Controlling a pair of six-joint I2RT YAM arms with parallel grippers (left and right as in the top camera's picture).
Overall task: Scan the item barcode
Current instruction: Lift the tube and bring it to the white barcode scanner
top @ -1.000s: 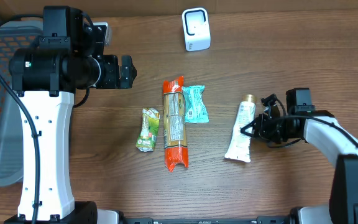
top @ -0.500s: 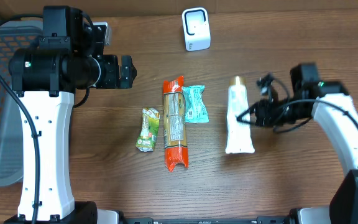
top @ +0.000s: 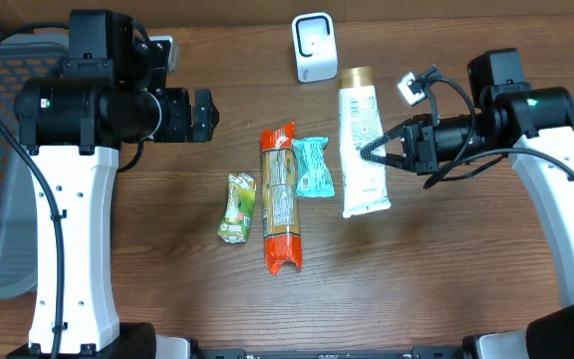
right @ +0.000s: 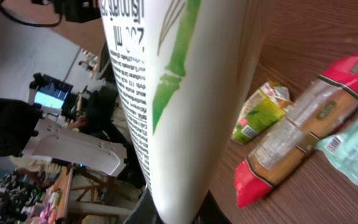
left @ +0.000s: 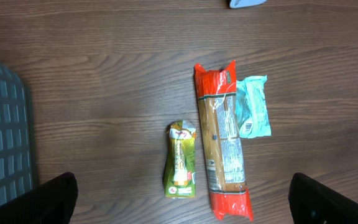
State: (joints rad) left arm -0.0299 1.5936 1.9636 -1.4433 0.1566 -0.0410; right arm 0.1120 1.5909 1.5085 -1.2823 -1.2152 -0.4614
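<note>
Overhead: a brown wood-grain worktop point(top: 446, 279) carries a white scanner point(top: 314, 46) near its far edge. The right tool point(top: 375, 153) is clamped on the white tube point(top: 360, 140), whose gold cap is just beside the scanner.

Left wrist: the left tool point(left: 185, 208) has its fingers wide apart above three packets point(left: 224, 143).

Right wrist: the tube takes up the middle of the frame and hides the fingers. The room behind it is blurred.

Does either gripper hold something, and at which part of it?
The right gripper is shut on the white tube, around the middle of its body. The left gripper is open and holds nothing.
</note>
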